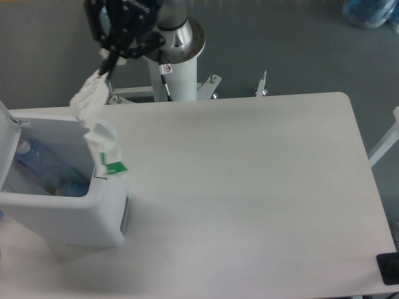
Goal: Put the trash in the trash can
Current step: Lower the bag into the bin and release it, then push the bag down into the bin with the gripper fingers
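— Starting at the left: what's in the trash can (pixel 75 215)?

— The lid stands open at the frame's edge, and down inside I make out the bottle (pixel 47 168), bluish and crushed, its white cap toward the left wall. So I'd call that piece done.

— And the other piece?

— The wrapper (pixel 100 134) hangs from my gripper (pixel 107 62). My fingers are pinched on its top end, and it trails down so its green strip dangles right at the can's right rim, part over the opening, part over the edge.

— So what's left?

— I judge it needs to sit a bit further left over the opening before I let go; otherwise it could catch on the rim or slide down outside.

— Anything you can't make out?

— My fingertips blur into the dark gripper body, my arm is cut off at the top, and something orange-ish beside the bottle is too small to name. To the right, the table (pixel 262 187).
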Motion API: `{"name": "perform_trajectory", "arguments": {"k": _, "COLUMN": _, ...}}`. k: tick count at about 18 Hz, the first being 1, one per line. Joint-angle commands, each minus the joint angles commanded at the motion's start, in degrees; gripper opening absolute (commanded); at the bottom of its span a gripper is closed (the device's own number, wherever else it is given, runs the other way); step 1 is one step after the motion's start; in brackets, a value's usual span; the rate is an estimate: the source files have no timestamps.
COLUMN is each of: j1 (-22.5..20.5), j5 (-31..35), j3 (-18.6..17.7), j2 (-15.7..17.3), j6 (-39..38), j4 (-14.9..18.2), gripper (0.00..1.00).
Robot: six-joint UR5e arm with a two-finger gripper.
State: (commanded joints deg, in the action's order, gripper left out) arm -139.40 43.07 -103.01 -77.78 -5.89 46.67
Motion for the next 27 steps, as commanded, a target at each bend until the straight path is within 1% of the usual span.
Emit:
{"name": "perform_trajectory", "arguments": {"k": 2, "j1": 1.6, "j5": 0.3, "j3": -0.8, "j2": -1.1, "j6": 0.4, "j4": -0.3, "gripper": 0.00}}
{"name": "perform_trajectory", "arguments": {"k": 4, "j1": 2.4, "j5": 0.5, "j3": -1.8, "j2": -1.1, "j6": 1.4, "j4": -0.6, "gripper": 0.00}}
{"name": "perform_trajectory", "arguments": {"k": 8, "j1": 3.9, "j5": 1.6, "j3": -2.4, "j2": -1.8, "j6": 4.0, "j4": -0.7, "gripper": 0.00}}
{"name": "perform_trajectory", "arguments": {"k": 14, "j1": 7.6, "j5": 11.0, "j3": -2.4, "j2": -2.7, "j6": 12.4, "j4": -0.7, "gripper": 0.00}}
{"name": "perform_trajectory", "arguments": {"k": 18, "j1": 10.1, "j5": 12.7, "j3": -1.6, "j2": -5.1, "j6": 18.4, "j4": -1.0, "gripper": 0.00}}
{"name": "perform_trajectory", "arguments": {"k": 21, "j1": 11.6, "j5": 14.2, "j3": 0.2, "j2": -7.0, "j6": 19.1, "j4": -1.0, "gripper": 0.00}}
{"name": "perform_trajectory", "arguments": {"k": 24, "j1": 13.6, "j5": 17.4, "j3": 0.5, "j2": -8.4, "j6": 21.4, "j4": -1.1, "gripper": 0.00}}
{"name": "perform_trajectory", "arguments": {"k": 27, "j1": 14.6, "j5": 18.1, "j3": 0.7, "j2": -9.1, "j6": 21.7, "j4": -1.0, "gripper": 0.00}}
